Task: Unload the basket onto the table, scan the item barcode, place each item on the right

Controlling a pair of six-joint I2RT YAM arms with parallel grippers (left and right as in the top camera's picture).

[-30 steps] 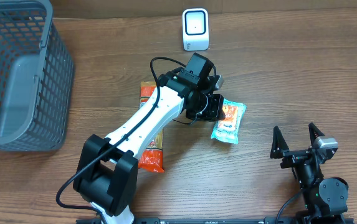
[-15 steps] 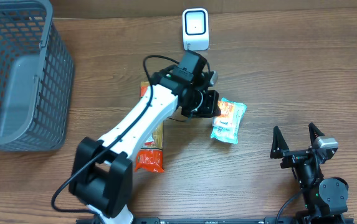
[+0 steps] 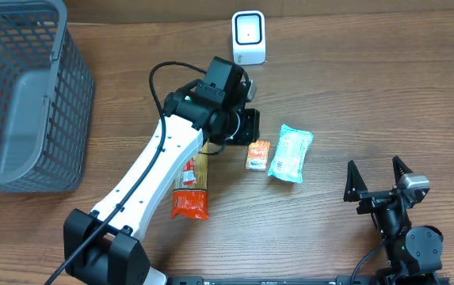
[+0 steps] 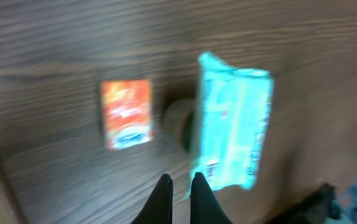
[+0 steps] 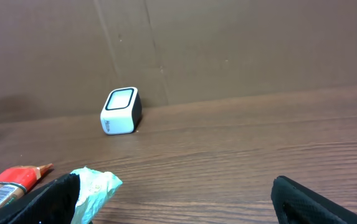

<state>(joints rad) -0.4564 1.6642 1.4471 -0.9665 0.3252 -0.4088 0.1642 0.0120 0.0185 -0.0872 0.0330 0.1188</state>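
Left gripper [image 4: 181, 186] hangs closed, empty, beside the box [image 4: 126, 113]; better open it, pinch the edges, barcode toward the scanner [image 3: 248, 37]. Right gripper [image 3: 373, 166] gapes idle.

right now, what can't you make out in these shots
Barcodes on the orange box and teal packet: blurred in the left wrist view, too small overhead.
The long orange package: overhead, the left arm covers its upper part.
The basket: cut off by the overhead's left and top edges.
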